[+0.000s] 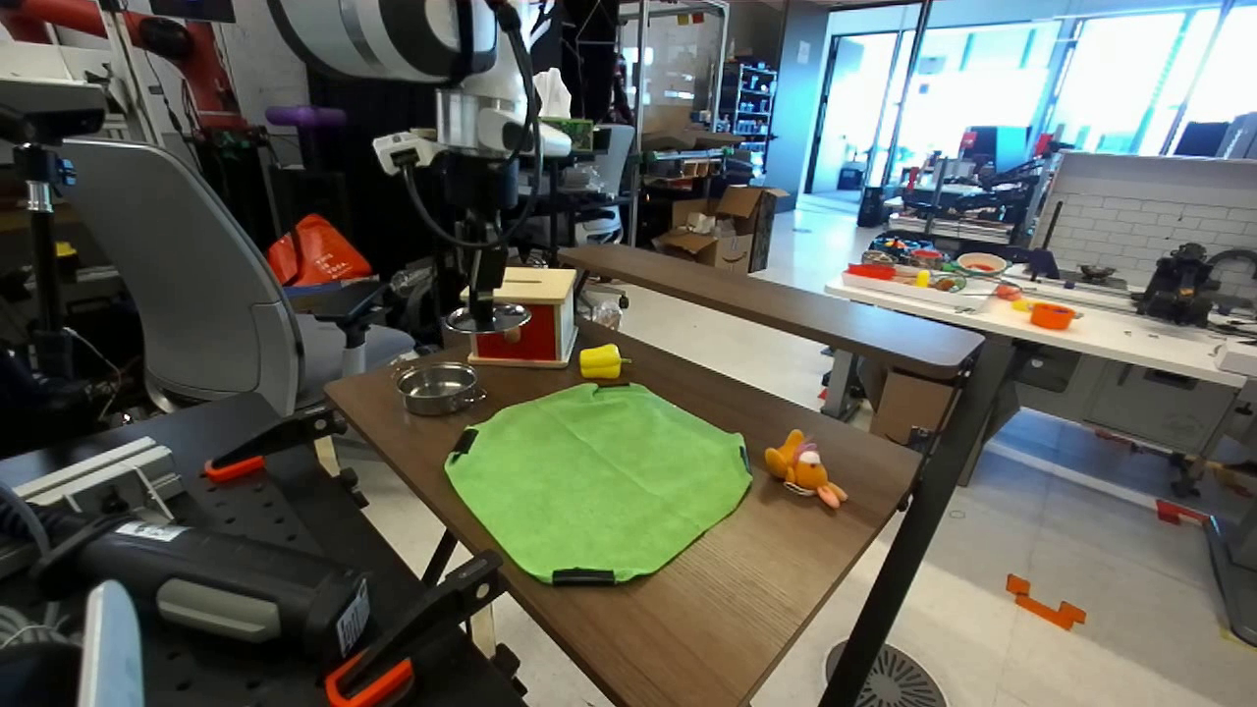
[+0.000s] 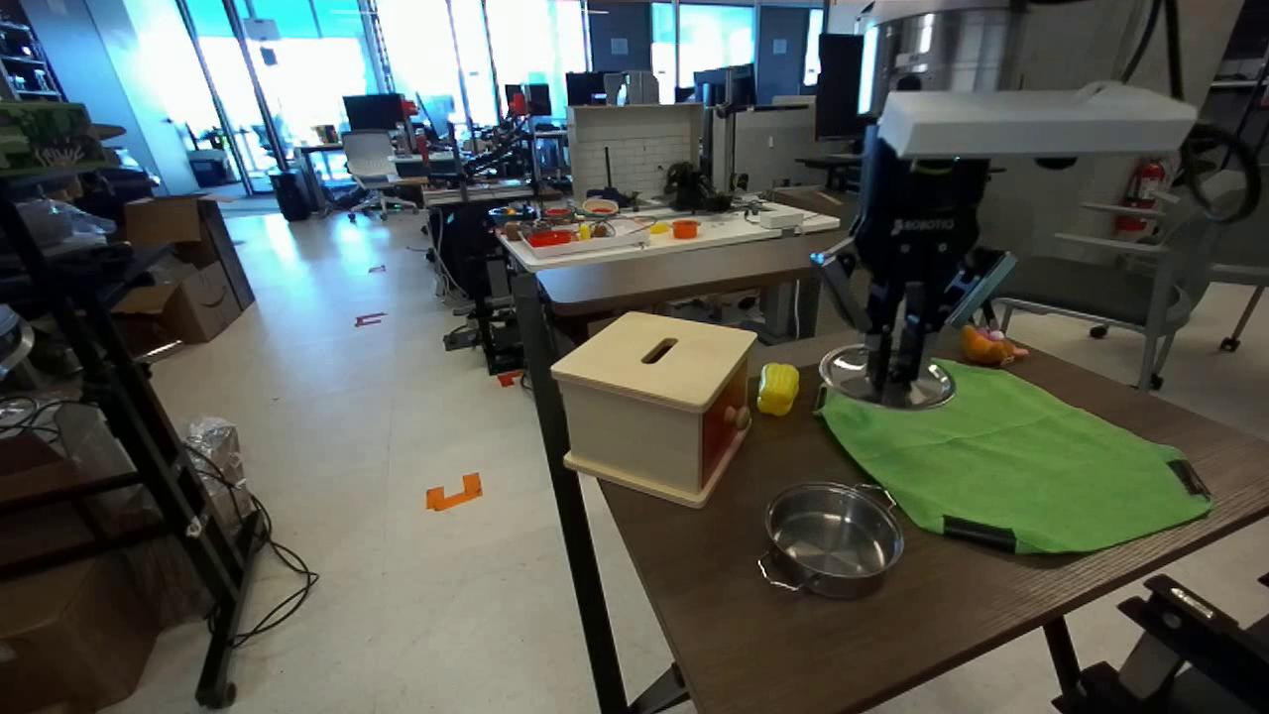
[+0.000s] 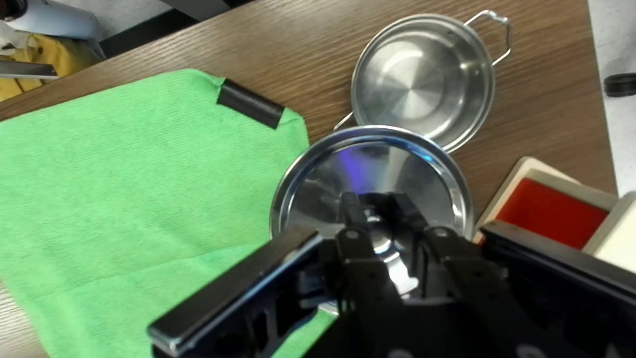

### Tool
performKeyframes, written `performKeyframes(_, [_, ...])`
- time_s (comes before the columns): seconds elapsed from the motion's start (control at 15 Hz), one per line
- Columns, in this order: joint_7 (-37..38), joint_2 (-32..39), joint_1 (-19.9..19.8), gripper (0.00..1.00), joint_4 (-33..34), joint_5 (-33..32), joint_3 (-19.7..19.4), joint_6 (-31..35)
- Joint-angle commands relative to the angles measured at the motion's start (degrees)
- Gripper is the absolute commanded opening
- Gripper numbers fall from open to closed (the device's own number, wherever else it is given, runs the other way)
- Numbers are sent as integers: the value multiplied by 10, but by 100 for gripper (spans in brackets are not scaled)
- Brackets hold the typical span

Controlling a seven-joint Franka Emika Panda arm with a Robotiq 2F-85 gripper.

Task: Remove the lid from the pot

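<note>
The silvery lid (image 1: 512,316) is held level in the air, away from the pot; it also shows in an exterior view (image 2: 839,371) and in the wrist view (image 3: 412,169). My gripper (image 1: 481,306) points down with its fingers closed around the lid's central knob, which they mostly hide; the fingertips also show in an exterior view (image 2: 894,372) and in the wrist view (image 3: 376,211). The silvery pot (image 1: 439,389) stands upright, uncovered and empty on the table; it also shows in an exterior view (image 2: 833,540). In the wrist view the lid overlaps the pot's (image 3: 422,74) near rim.
A red-and-cream box (image 2: 644,426) stands at the table edge near the pot. A green cloth (image 1: 599,481) lies flat on the brown table (image 1: 727,599). A yellow pepper (image 1: 601,361) lies beside the box. An orange toy (image 1: 805,466) lies past the cloth.
</note>
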Motion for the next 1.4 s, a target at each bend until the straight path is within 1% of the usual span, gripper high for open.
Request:
performKeyframes(0.0, [-47, -60, -51, 5, -51, 31, -8, 5])
performKeyframes(0.13, [-82, -78, -87, 5, -69, 51, -18, 8])
performKeyframes(0.2, [-95, -94, -103, 5, -82, 61, -23, -1])
performKeyframes(0.33, [-131, -103, -138, 5, -97, 79, -36, 0])
performKeyframes(0.47, [-175, -106, -174, 5, -102, 103, -49, -4])
performKeyframes(0.53, [-196, -96, -192, 5, -97, 114, -56, 2])
performKeyframes(0.6, [-202, -100, -203, 5, -99, 121, -63, -7])
performKeyframes(0.67, [-227, -84, -222, 5, -85, 137, -67, -9])
performKeyframes(0.73, [-234, -80, -234, 5, -82, 146, -73, -9])
performKeyframes(0.93, [-233, -60, -260, 5, -60, 161, -90, -21])
performKeyframes(1.13, [-218, -23, -272, 5, -29, 166, -99, -31])
performKeyframes(1.33, [-196, 22, -273, 5, 1, 176, -99, -37])
